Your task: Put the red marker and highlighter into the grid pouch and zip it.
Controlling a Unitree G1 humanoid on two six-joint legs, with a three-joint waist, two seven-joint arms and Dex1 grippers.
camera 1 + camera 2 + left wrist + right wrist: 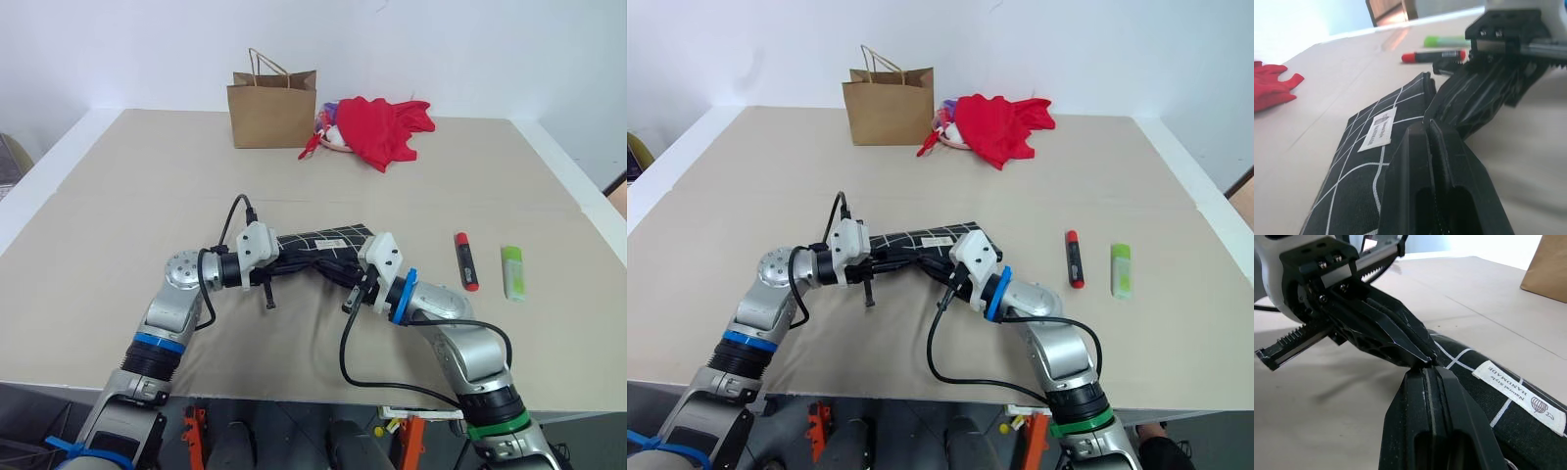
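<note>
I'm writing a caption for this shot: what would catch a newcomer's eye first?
Both hands, left and right, meet shut on the near edge of the grid pouch at mid-table. To the right, the red marker and highlighter lie side by side outside it. At the far edge, a red cloth lies beside a brown paper bag.

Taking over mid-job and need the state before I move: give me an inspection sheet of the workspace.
Surface: beige table, flat.
Job's things: black fabric pouch with white grid lines between both grippers; black-and-red marker and light-green highlighter lie outside it, to its right, apart.
Clutter: brown paper bag upright at far edge; red cloth beside it.
Grippers: left gripper and right gripper both shut at the pouch's near edge, tips nearly meeting.
Cables: black cables loop off both wrists.
Surroundings: white wall.
</note>
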